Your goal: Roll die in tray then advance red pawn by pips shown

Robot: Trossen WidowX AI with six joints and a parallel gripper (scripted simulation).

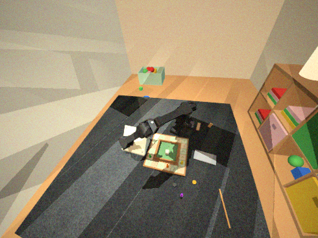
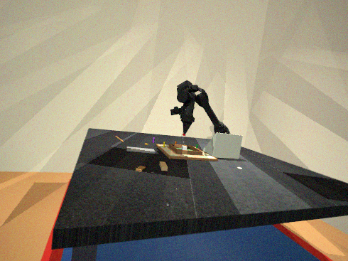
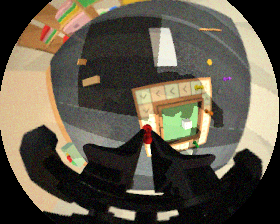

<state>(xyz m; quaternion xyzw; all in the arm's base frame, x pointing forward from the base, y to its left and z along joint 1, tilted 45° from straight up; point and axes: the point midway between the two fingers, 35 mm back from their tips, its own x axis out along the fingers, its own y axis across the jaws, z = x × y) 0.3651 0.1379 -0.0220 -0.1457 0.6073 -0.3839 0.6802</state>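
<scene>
Red pawn (image 3: 146, 135), black pincer (image 3: 148, 142), green tray (image 3: 176, 122), white die (image 1: 167, 151).

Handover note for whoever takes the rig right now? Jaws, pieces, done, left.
Gripper: jaws shut on the red pawn, lifted above the board.
Die: white, lying in the green tray at the board's centre. Pips too small to read.
Other pawns stand on the board's track; stray small pieces lie on the mat.
Done: die is in the tray, red pawn picked up.
Left: set the pawn down the right count along the arrows, release, pull the arm away from everything.
</scene>
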